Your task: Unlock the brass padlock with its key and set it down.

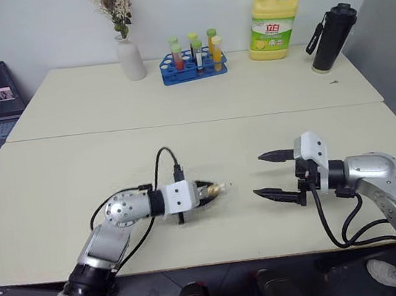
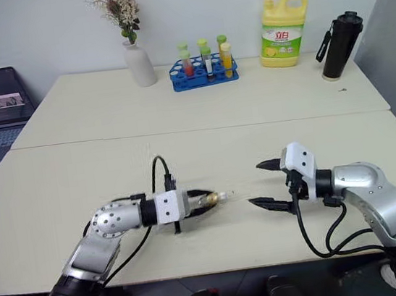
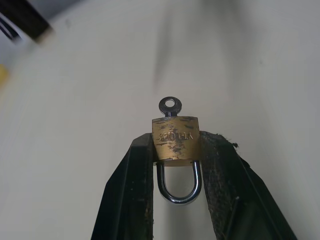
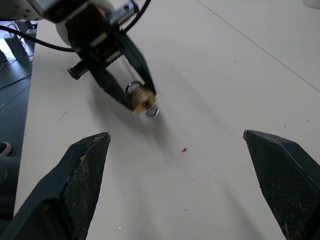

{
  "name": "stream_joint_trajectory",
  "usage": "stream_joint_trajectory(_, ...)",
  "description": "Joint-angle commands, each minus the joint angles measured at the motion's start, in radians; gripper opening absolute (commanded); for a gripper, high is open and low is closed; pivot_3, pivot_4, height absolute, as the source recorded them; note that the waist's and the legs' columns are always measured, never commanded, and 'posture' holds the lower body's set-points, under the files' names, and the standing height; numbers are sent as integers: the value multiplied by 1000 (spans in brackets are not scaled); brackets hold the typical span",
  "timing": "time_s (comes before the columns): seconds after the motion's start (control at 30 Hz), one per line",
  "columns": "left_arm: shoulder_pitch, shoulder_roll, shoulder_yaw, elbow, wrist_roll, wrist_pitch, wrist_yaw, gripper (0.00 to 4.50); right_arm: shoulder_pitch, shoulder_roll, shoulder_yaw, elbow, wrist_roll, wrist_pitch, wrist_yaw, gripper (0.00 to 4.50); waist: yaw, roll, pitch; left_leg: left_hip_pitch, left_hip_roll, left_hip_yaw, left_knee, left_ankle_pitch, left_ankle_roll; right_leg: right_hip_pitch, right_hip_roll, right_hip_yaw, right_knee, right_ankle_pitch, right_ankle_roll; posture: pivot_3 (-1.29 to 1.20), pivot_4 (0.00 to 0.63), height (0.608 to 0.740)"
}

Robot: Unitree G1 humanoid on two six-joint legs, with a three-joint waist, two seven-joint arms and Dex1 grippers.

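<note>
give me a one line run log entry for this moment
left gripper: shut on brass padlock, key inserted | right gripper: open, facing it

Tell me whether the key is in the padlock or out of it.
In. The key pokes out of the brass padlock, whose body is clamped by the left gripper; the shackle looks seated, so apparently still locked.

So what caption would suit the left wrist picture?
Left claw pinching the brass padlock, key sticking out of it, above the table.

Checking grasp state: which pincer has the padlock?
The left pincer: shut on the padlock, key in it. The right pincer is open, empty.
</note>
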Motion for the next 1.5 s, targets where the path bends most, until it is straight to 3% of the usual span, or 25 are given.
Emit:
stream_joint_trajectory(0.03,-48,11,10,32,79,-251,58,957,-11,-8,-45,-49,81,76,-6,4500,-2,0,0,0,0,0,0,0,0,0,0,0,0,0,0,0,150,740)
stream_joint_trajectory(0.2,-94,34,1,149,205,-569,153,957,-25,23,-65,-88,171,174,-49,4500,-12,0,0,1,2,0,-1,0,0,0,0,0,0,0,0,0,150,740)
stream_joint_trajectory(0.33,-120,28,14,199,283,-678,239,957,-39,49,-64,-99,219,222,-83,4500,-11,0,0,0,1,0,-1,0,0,0,0,0,0,0,0,0,150,740)
stream_joint_trajectory(0.7,-113,31,8,178,343,-700,347,957,-100,167,2,-25,246,251,-129,4500,-12,0,0,0,1,1,-1,0,0,0,0,-1,0,0,0,0,150,740)
stream_joint_trajectory(1.03,-105,40,-1,156,344,-709,374,957,-128,184,10,30,288,293,-94,4500,-11,0,0,0,1,1,-1,0,0,0,0,-1,0,0,0,0,150,740)
stream_joint_trajectory(1.13,-103,44,-5,156,351,-717,381,957,-136,186,2,42,300,308,-88,3859,-11,0,0,0,1,0,-1,0,0,0,0,-1,0,0,0,0,150,740)
stream_joint_trajectory(1.47,-98,50,-8,175,372,-746,398,957,-142,171,-11,41,332,341,-69,85,-11,0,0,0,1,1,-1,0,0,0,0,-1,0,0,0,0,150,740)
stream_joint_trajectory(1.5,-98,51,-8,176,376,-750,401,957,-143,168,-12,41,337,346,-65,0,-11,0,0,0,1,1,-1,0,0,0,0,-1,0,0,0,0,150,740)
